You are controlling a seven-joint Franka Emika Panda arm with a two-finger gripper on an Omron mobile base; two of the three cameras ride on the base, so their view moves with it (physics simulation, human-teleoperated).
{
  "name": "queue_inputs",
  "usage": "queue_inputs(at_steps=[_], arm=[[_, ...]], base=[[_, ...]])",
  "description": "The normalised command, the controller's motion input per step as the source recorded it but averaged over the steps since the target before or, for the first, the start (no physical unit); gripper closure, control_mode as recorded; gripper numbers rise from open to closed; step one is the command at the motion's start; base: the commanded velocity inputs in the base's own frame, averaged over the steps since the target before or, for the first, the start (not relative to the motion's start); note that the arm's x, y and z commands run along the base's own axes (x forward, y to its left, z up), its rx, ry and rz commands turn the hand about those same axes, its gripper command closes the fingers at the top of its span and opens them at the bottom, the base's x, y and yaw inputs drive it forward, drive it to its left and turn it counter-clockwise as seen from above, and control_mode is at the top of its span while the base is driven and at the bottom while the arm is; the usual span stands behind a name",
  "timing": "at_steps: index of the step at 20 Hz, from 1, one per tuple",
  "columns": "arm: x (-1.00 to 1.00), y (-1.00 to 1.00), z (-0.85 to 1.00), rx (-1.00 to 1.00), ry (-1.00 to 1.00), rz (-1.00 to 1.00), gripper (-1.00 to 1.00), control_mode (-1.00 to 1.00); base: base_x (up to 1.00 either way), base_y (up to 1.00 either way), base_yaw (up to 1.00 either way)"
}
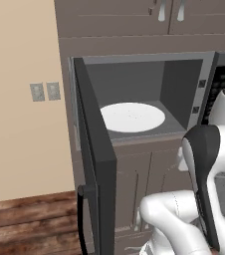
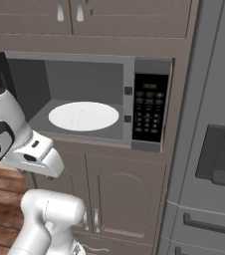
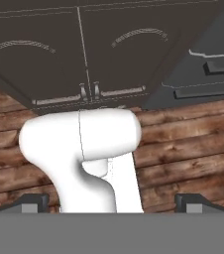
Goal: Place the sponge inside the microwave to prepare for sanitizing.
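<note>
Fingertips (image 3: 32, 202) of the gripper (image 3: 112, 203) stand wide apart, holding nothing, aimed down at the wooden floor (image 3: 183, 149) and lower cabinet doors (image 3: 84, 54); the microwave (image 2: 149, 107) gapes open above, turntable (image 2: 83, 116) bare, sponge nowhere visible

The wide dark grey microwave (image 2: 149, 67) stood open, its white round turntable (image 2: 83, 116) bare in the grey cavity, black keypad panel (image 2: 149, 108) at right, brown cabinet doors (image 2: 119, 199) below.
</note>
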Motion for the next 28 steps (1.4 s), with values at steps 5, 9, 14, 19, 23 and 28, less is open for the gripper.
queue_inputs(at_steps=[5, 9, 14, 19, 23, 28], arm=[[0.00, 0.14, 0.00, 0.00, 0.02, 0.02, -1.00, -1.00], [0.00, 0.00, 0.00, 0.00, 0.00, 0.00, -1.00, -1.00], [0.00, 0.00, 0.00, 0.00, 0.00, 0.00, -1.00, -1.00], [0.00, 0.00, 0.00, 0.00, 0.00, 0.00, -1.00, -1.00], [0.00, 0.00, 0.00, 0.00, 0.00, 0.00, -1.00, 1.00], [0.00, 0.00, 0.00, 0.00, 0.00, 0.00, -1.00, 1.00]], base=[[0.00, 0.00, 0.00], [0.00, 0.00, 0.00], [0.00, 0.00, 0.00], [0.00, 0.00, 0.00], [0.00, 0.00, 0.00], [0.00, 0.00, 0.00]])
